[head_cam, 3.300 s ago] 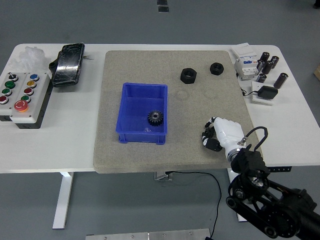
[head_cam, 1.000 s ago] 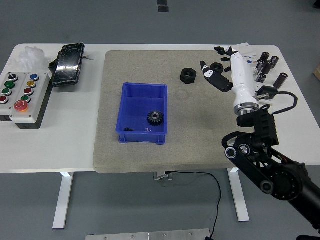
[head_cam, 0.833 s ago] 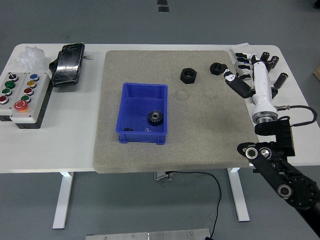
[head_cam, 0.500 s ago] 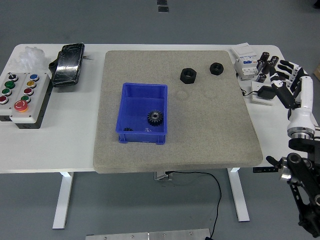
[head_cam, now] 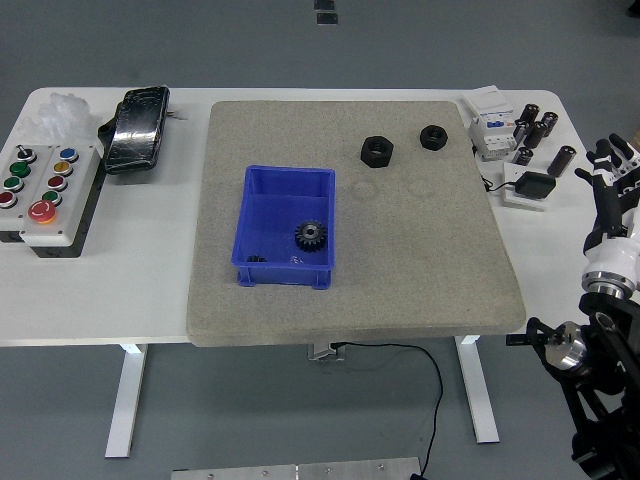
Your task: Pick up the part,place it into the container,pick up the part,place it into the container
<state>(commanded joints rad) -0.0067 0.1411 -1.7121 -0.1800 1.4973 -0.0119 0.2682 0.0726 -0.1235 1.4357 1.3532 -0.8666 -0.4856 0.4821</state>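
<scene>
Since moments ago, right hand (head_cam: 612,172) has swung off the mat to the table's right edge, fingers spread, empty. Two nuts (head_cam: 378,151) sit behind and to the right of the blue bin (head_cam: 262,215), which holds a gear (head_cam: 312,236). Reaching back risks clipping the clutter (head_cam: 522,130) beside them.

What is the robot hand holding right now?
Nothing. The right robot hand is open at the table's right edge, fingers spread, away from the parts.

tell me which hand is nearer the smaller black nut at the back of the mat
Right. The right hand is off the table's right edge, well right of the smaller nut, fingers spread. The left hand isn't in view.
</scene>
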